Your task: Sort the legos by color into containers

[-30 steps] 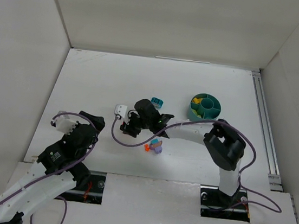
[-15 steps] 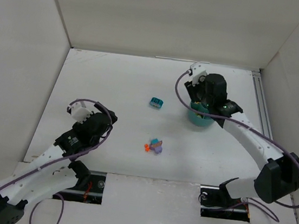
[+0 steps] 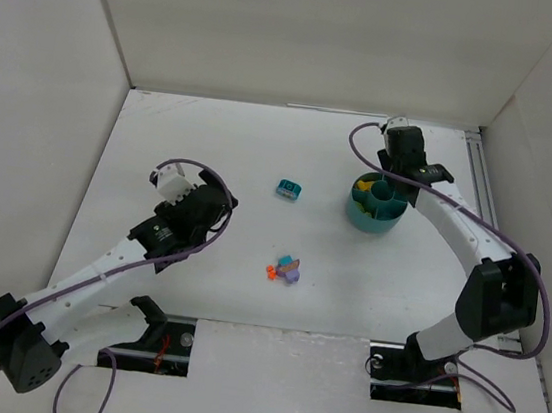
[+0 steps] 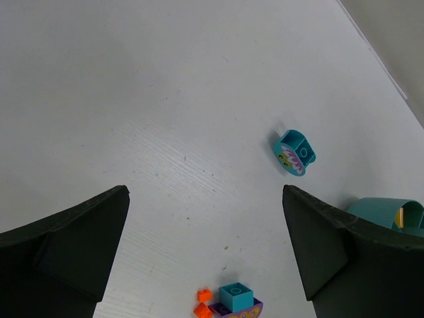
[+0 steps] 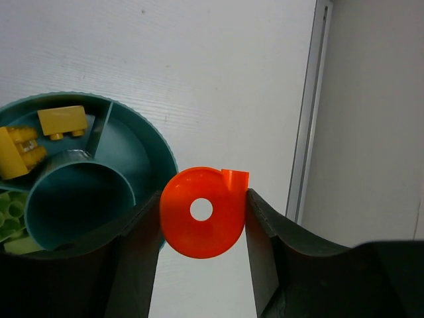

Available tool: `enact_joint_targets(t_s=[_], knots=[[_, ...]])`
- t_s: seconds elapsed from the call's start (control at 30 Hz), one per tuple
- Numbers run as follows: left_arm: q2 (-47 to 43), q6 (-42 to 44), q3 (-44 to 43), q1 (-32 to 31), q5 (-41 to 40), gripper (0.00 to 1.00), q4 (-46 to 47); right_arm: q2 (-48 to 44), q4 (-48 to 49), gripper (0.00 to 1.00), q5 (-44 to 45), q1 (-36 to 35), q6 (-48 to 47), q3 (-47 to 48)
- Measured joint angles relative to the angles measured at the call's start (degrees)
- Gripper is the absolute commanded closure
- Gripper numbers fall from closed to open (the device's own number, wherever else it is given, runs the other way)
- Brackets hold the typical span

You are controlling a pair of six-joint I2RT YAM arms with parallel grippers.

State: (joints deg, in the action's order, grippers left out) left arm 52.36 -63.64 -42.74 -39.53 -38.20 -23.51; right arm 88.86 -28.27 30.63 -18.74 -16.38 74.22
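Pinching, right tool (image 5: 202, 213): its two dark fingers are pressed against a flat round orange-red plastic piece with a centre hole (image 5: 213, 236), one finger on each side.
Piece's place: in the wrist view it sits at the outer right edge of the round teal plastic bowl (image 5: 169, 158). Whether it is above a compartment or just past the rim cannot be told, and from overhead the arm hides it.
Bowl contents: two yellow plastic bricks (image 5: 62, 120) lie in one outer compartment and yellow-green bricks (image 5: 9, 225) in the next (both groups cut off by the frame edge). The round centre well shows nothing.
Left tool (image 4: 204, 193): spread wide and holding nothing, above the white tabletop (image 3: 213, 148); only the fingertips show.
Loose on the tabletop: a small teal brick with a printed face (image 4: 295, 152) lies alone, well apart from the bowl. Nearer the arms, a teal brick on a purple piece (image 4: 235, 295) has tiny orange bits (image 4: 202, 303) touching it, partly cropped at the bottom of the left wrist view.
Silver rail (image 5: 311, 99): runs along the tabletop's right side.
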Motion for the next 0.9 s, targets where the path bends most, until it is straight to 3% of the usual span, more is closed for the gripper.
enact_joint_targets(t_s=[0.23,0.6,0.9], knots=[[1.81,2.19,-0.94,2.56,2.01,0.00,1.90,0.90,2.56,0.53,-6.86,3.39,-2.34,-0.07],[2.75,4.26,-0.94,5.25,5.62,0.00,4.50,-1.25,16.22,0.48,-43.01,17.09,-5.49,-7.56],[3.43,4.48,-0.94,5.25,6.67,0.00,4.68,-0.83,18.60,0.40,-51.98,17.20,-5.90,-7.61]])
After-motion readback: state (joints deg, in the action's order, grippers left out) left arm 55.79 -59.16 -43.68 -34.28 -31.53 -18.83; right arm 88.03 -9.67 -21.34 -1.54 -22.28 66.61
